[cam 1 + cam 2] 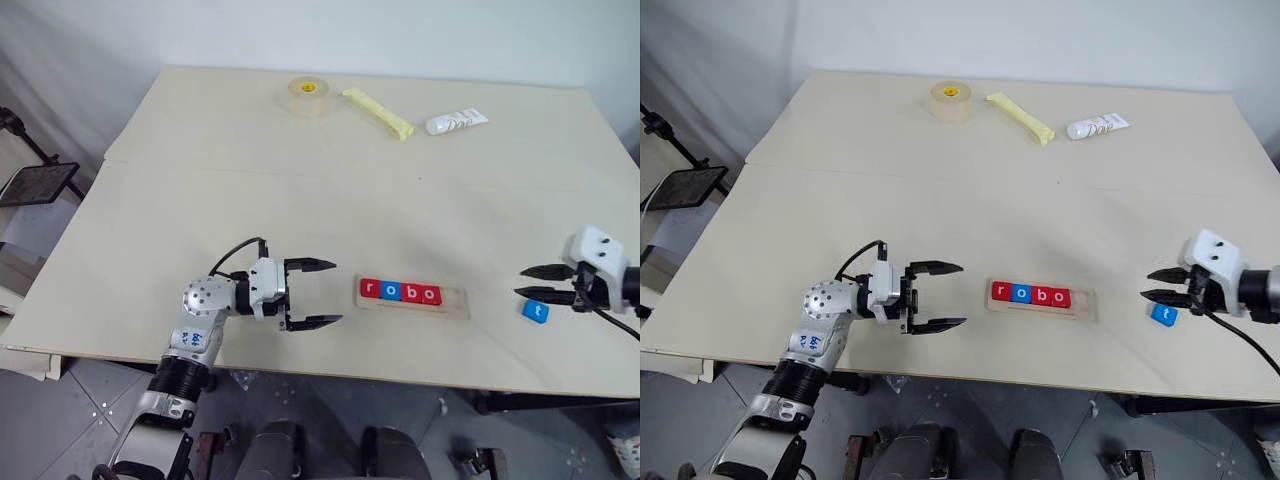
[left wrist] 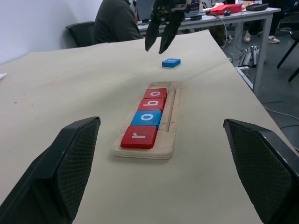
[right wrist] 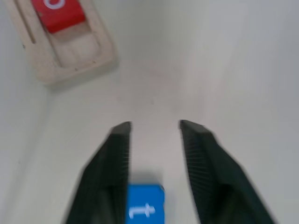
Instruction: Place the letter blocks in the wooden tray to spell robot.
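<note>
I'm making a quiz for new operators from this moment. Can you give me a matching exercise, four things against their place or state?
Things:
1. t block
2. wooden tray
3. left gripper
4. roll of tape

Places or states:
A. open, empty, beside the tray's r end
B. far edge of the table, next to the yellow stick
C. on the table, by the right gripper
D. holds r, o, b, o

Pairs: 1-C, 2-D, 3-A, 4-B

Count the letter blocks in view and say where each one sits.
5. Four sit in the wooden tray: r, o, b, o. The blue t lies on the table beneath the right gripper.
</note>
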You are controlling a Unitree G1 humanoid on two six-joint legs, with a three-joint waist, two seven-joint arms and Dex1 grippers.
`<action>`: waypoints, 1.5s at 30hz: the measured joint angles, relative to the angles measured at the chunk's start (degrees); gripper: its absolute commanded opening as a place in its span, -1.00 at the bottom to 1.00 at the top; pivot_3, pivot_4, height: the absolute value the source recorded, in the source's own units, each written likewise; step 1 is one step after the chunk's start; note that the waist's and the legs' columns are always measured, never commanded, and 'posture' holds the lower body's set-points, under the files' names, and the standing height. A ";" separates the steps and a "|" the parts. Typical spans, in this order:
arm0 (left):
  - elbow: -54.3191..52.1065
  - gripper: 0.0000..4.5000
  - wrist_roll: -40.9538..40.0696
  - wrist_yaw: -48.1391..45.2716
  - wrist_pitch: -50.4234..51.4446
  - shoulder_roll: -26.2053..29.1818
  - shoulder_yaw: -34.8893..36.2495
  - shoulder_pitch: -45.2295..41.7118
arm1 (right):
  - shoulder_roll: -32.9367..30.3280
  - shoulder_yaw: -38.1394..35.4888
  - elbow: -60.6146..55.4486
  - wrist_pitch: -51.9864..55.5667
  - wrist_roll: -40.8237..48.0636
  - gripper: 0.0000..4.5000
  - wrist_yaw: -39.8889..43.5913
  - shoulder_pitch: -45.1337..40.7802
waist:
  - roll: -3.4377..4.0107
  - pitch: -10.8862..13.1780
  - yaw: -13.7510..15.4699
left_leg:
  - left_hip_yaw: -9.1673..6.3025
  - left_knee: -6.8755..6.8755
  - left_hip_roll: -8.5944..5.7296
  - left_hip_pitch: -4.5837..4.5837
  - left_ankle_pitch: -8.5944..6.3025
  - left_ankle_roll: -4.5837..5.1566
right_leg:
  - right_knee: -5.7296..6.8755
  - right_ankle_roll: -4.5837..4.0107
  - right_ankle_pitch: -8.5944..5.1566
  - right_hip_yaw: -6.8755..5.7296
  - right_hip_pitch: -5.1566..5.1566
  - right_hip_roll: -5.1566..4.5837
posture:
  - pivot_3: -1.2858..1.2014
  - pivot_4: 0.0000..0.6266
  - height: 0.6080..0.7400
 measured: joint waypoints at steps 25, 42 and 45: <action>1.95 1.00 0.01 -0.30 -1.07 -0.16 -0.32 -0.65 | 0.59 5.81 12.55 -4.10 -5.04 0.30 0.02 -3.47 | 0.00 0.00 -0.26 | 0.07 0.00 0.02 0.01 0.01 -0.01 | -0.02 0.00 0.00 0.02 -0.02 0.00 | 0.03 -0.52 1.00; 1.90 1.00 0.01 -0.36 -1.17 -0.39 -0.35 -0.58 | 0.47 2.81 -2.94 1.18 -1.97 -0.36 -0.33 3.30 | 0.01 0.00 -0.26 | 0.04 0.00 0.03 0.01 0.01 -0.01 | -0.01 0.00 0.00 0.02 -0.02 0.01 | 0.03 -0.52 1.00; 3.48 1.00 0.01 -0.91 -1.66 -0.57 -0.53 -1.76 | 0.34 2.89 -9.07 4.26 -1.26 -0.36 -0.85 2.34 | 0.01 0.00 -0.29 | 0.04 0.00 0.04 0.01 0.01 -0.02 | 0.00 0.00 0.00 0.03 -0.04 0.02 | 0.03 -0.52 1.00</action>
